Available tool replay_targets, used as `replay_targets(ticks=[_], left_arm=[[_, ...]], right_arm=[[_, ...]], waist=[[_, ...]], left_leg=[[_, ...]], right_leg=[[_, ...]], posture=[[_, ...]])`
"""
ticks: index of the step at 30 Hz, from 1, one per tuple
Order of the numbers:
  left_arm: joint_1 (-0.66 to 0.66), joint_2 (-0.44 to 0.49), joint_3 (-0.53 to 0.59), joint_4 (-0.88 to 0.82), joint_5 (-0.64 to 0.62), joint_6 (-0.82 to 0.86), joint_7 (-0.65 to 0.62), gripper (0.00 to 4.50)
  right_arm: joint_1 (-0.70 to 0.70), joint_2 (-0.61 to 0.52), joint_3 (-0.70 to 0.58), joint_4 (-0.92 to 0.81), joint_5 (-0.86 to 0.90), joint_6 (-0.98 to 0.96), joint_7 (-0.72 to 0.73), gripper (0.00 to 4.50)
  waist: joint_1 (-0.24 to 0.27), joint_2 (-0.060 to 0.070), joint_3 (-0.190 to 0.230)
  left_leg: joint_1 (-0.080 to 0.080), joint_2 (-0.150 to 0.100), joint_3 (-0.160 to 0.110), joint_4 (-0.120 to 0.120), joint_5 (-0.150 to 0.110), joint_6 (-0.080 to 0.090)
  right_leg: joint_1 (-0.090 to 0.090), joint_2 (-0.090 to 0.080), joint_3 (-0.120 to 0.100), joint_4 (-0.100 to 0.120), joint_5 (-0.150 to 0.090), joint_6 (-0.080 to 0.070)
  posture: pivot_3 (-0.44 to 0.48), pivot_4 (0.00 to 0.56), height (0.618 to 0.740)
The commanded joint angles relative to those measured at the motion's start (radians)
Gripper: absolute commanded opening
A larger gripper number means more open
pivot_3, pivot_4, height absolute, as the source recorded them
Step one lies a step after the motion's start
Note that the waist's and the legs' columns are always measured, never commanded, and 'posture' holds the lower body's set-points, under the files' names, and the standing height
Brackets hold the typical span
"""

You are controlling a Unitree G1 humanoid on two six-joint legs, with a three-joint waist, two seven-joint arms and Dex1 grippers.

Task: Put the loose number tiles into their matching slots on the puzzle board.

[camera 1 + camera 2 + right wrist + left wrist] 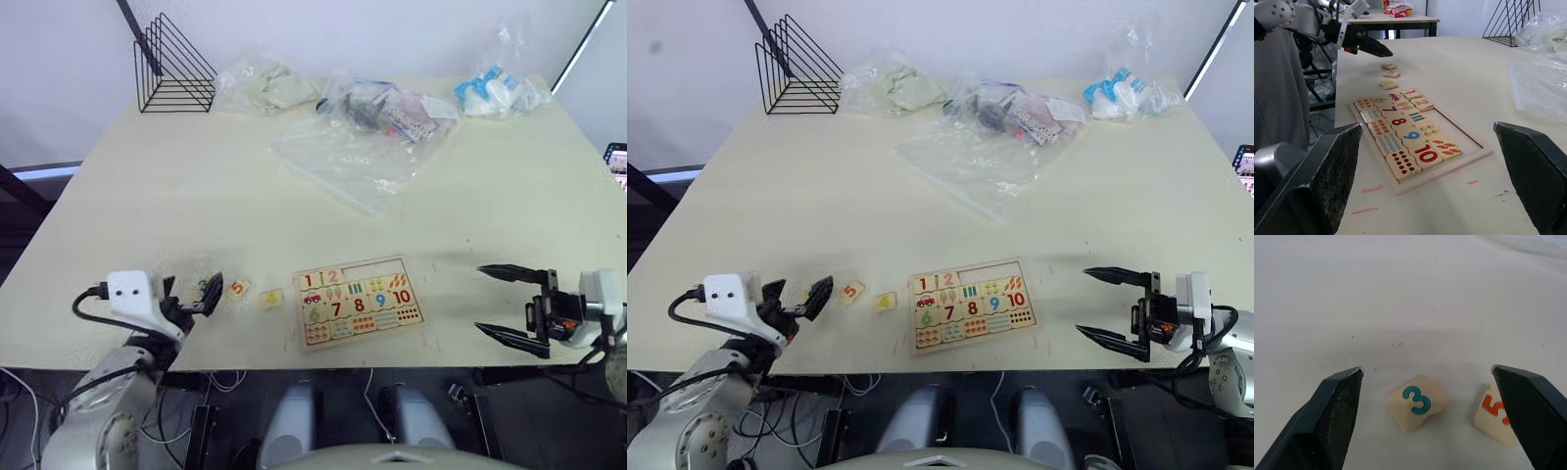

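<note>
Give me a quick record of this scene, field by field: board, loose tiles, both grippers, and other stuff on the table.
puzzle board: flat near the table's front edge, tiles 1 and 2 seated in the top row, rest of that row bare
tile 3: on the table, between the left gripper's fingers, untouched
tile 5: beside tile 3
tile 4: between tile 5 and the board
left gripper: open, over tile 3
right gripper: open, right of the board
clutter: wire rack, plastic bags at the far side
</note>
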Motion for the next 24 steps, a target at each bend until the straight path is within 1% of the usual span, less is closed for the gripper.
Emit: replay_targets(ticks=[1,3,5,7,9,11,13,16,20,22,24], left_arm=[[-0.001,0.083,0.062,0.117,0.005,-0.176,-0.159,4.46],[-0.004,0.141,0.070,0.206,0.003,-0.256,-0.261,4.46],[-0.020,0.206,0.065,0.310,0.028,-0.367,-0.364,4.46],[-0.042,0.265,0.049,0.410,0.039,-0.463,-0.475,4.46],[-0.061,0.324,0.016,0.513,0.047,-0.559,-0.614,4.46],[-0.082,0.362,-0.008,0.590,0.045,-0.616,-0.711,4.46],[-0.135,0.416,-0.048,0.697,0.059,-0.685,-0.824,4.46],[-0.221,0.473,-0.101,0.832,0.067,-0.752,-0.957,4.46],[-0.321,0.514,-0.157,0.983,0.089,-0.825,-1.072,4.46],[-0.377,0.537,-0.196,1.072,0.119,-0.889,-1.143,4.46],[-0.454,0.557,-0.225,1.180,0.152,-0.941,-1.172,4.46]], right_arm=[[0.004,0.003,-0.023,-0.036,0.011,-0.024,-0.010,4.50],[0.008,0.006,-0.021,-0.043,0.010,-0.027,-0.015,4.50],[0.014,0.010,-0.019,-0.056,0.011,-0.028,-0.025,4.50],[0.020,0.011,-0.018,-0.068,0.012,-0.027,-0.033,4.50],[0.024,0.012,-0.017,-0.077,0.012,-0.026,-0.040,4.50],[0.026,0.013,-0.015,-0.082,0.012,-0.025,-0.046,4.50],[0.025,0.014,-0.011,-0.085,0.010,-0.025,-0.051,4.50],[0.021,0.016,-0.007,-0.086,0.009,-0.025,-0.054,4.50],[0.020,0.017,-0.004,-0.086,0.007,-0.028,-0.057,4.50],[0.024,0.018,-0.006,-0.088,0.007,-0.031,-0.058,4.50],[0.024,0.017,-0.007,-0.090,0.005,-0.035,-0.061,4.50]], waist=[[0.000,0.000,0.000],[0.000,0.000,0.000],[0.000,0.000,0.000],[0.000,0.000,0.000],[0.000,0.000,0.000],[-0.001,0.000,0.000],[0.000,0.000,0.000],[0.000,0.000,0.000],[-0.001,0.000,0.000],[-0.002,0.001,0.001],[-0.002,0.001,0.001]], left_leg=[[0.000,0.000,0.000,0.000,0.000,0.000],[0.000,0.000,0.001,0.000,0.000,0.000],[0.000,0.000,0.002,0.000,0.000,0.000],[-0.001,0.000,0.003,0.000,0.000,0.000],[0.000,0.000,0.003,0.000,0.000,0.000],[0.000,0.001,0.004,-0.001,0.000,0.000],[0.000,0.001,0.004,-0.001,0.000,0.000],[-0.001,0.001,0.004,-0.001,0.000,0.000],[-0.001,0.001,0.004,-0.001,0.000,0.000],[-0.001,0.001,0.004,-0.001,0.000,0.000],[-0.001,0.001,0.004,-0.001,0.000,0.000]], right_leg=[[0.000,0.000,0.000,0.000,0.000,0.000],[0.000,0.000,0.000,0.000,0.000,0.000],[0.000,0.000,0.000,0.000,0.000,0.000],[0.000,0.000,-0.001,-0.001,0.000,0.000],[-0.001,0.000,-0.001,-0.001,0.000,0.000],[-0.001,0.000,-0.001,-0.001,0.000,0.000],[-0.001,0.000,0.000,-0.001,0.000,0.000],[-0.001,0.000,-0.001,0.000,0.000,0.000],[-0.001,0.000,-0.001,0.000,0.000,0.001],[-0.001,0.000,-0.001,0.000,0.001,0.002],[-0.001,0.000,-0.001,0.000,0.001,0.002]], posture=[[0.000,0.150,0.740],[0.000,0.150,0.740],[0.000,0.150,0.740],[0.000,0.150,0.740],[0.000,0.150,0.740],[0.000,0.150,0.740],[0.000,0.150,0.740],[0.000,0.150,0.740],[0.000,0.150,0.740],[0.000,0.150,0.740],[0.000,0.150,0.740]])
